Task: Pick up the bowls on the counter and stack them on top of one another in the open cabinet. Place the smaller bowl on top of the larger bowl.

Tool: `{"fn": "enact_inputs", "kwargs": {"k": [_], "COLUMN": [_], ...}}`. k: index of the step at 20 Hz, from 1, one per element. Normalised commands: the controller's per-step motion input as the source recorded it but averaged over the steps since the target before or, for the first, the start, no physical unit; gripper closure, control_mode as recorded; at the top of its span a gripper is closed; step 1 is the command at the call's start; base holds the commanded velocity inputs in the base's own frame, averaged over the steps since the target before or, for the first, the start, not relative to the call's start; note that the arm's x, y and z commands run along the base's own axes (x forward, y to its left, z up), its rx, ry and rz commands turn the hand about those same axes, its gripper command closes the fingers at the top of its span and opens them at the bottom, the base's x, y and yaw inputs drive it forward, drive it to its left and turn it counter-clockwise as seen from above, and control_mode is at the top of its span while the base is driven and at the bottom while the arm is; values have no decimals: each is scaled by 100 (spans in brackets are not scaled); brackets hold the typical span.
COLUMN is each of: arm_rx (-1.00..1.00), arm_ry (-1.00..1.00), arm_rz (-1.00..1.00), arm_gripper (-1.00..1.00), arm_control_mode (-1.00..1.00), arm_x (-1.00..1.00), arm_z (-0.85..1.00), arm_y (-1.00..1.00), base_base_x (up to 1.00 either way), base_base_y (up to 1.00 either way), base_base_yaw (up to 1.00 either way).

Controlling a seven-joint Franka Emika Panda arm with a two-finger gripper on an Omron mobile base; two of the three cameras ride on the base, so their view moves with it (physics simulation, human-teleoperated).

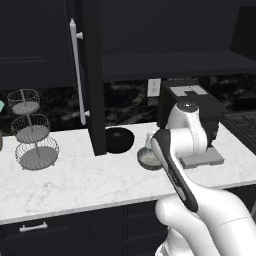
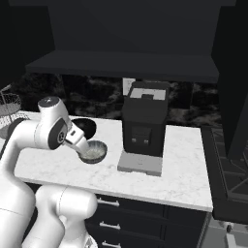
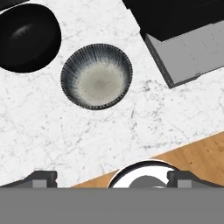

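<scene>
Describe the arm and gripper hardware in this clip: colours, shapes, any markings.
The arm is glossy white with rounded, bulbous link shells; a dark strip runs along one link and dark grey round caps cover the joints. No cables or lettering are visible. The gripper shows two small dark grey, blocky fingertips in the hand view.

Glossy white, rounded arm segments (image 1: 200, 210) with dark joint bands, grey-capped elbow, and 2 small dark finger tips.

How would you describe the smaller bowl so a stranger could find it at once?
Start at the black coffee machine on the white marble counter. Just left of its grey base sits the smaller bowl, empty. Unlike the glossy black bowl behind it, it is grey with a pale speckled inside.
</scene>
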Motion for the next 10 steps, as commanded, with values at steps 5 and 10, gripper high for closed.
{"fn": "enact_inputs", "kwargs": {"k": [5, 10], "arm_rx": [0, 0], "arm_ry": [0, 0], "arm_rz": [-6, -5], "arm_gripper": [-100, -100], "arm_control_mode": [-100, -100], "arm_x": [11, 2], "arm_z": [-10, -2], "arm_y": [-2, -3], "base_base_x": [0, 0], "base_base_y": [0, 0], "base_base_yaw": [0, 0]}}
